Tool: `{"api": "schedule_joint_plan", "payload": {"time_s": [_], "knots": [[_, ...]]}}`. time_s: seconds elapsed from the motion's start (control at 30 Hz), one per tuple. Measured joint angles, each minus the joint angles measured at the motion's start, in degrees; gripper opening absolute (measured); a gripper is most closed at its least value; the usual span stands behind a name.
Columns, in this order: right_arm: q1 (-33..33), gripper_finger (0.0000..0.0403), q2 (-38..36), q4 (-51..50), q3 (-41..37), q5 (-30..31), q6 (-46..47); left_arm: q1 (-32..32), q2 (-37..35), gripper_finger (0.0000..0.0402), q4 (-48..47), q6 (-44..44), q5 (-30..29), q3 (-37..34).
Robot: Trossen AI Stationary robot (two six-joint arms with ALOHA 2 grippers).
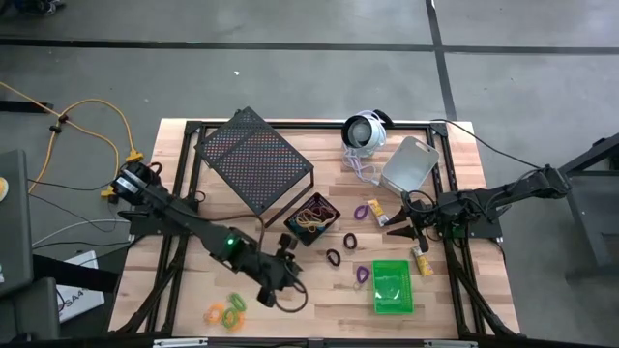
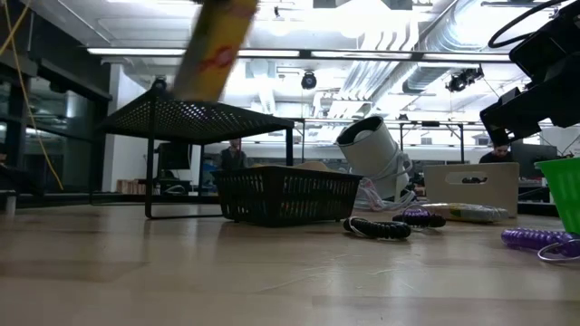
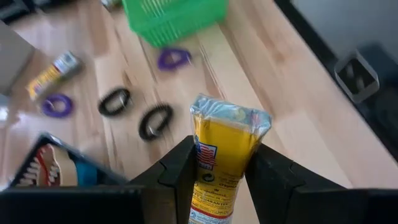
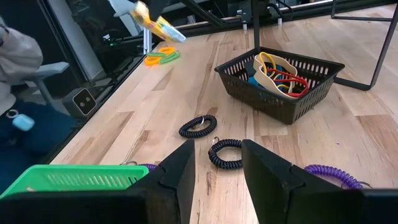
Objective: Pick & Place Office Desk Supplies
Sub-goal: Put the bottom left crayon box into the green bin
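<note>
The left gripper (image 3: 217, 180) sits at the lower centre of the high view, lifted above the wooden table (image 1: 455, 290), and its 2 fingers (image 3: 177, 171) are clamped on a yellow packet (image 3: 225, 158). In the left wrist view the packet stands between the fingers with its long axis running up the frame, its crimped silver end pointing toward the upper middle, and its printed face toward the camera. In the low view the same packet appears blurred at the upper left, tilted, its upper end leaning right. Under the gripper in the high view, near the bottom left, lie orange and green loops (image 1: 226, 311). The black basket (image 1: 311, 218) sits at the centre of the high view, just beside the black mesh rack (image 1: 253, 158), and holds red, yellow and blue bands. 2 black coil loops (image 4: 211, 140) lie on the bare wood between the basket and the green bin (image 1: 392, 287) at the lower right. A purple loop (image 1: 362, 275) rests just beside the bin's left edge. The right gripper (image 4: 217, 174) hovers low at the right centre of the high view, its fingers apart with nothing between them, near a grey bin (image 1: 410, 164) and a second yellow packet (image 1: 422, 261).
</note>
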Motion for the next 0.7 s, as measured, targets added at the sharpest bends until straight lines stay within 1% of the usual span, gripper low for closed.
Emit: {"api": "schedule_joint_plan", "payload": {"time_s": [0.17,0.4,0.7], "knots": [[0.0,0.012,-0.01,0.0,0.0,0.01,0.0,2.46,0.01,0.0119,6.22,0.55,0.07,0.0],[0.01,0.012,0.0,0.0,0.0,-0.01,0.0,6.34,0.05,0.0119,12.15,2.37,0.05,0.0],[0.0,0.012,-0.02,0.0,0.0,-0.01,0.0,10.38,0.08,0.0119,13.44,2.36,0.04,0.0]]}}
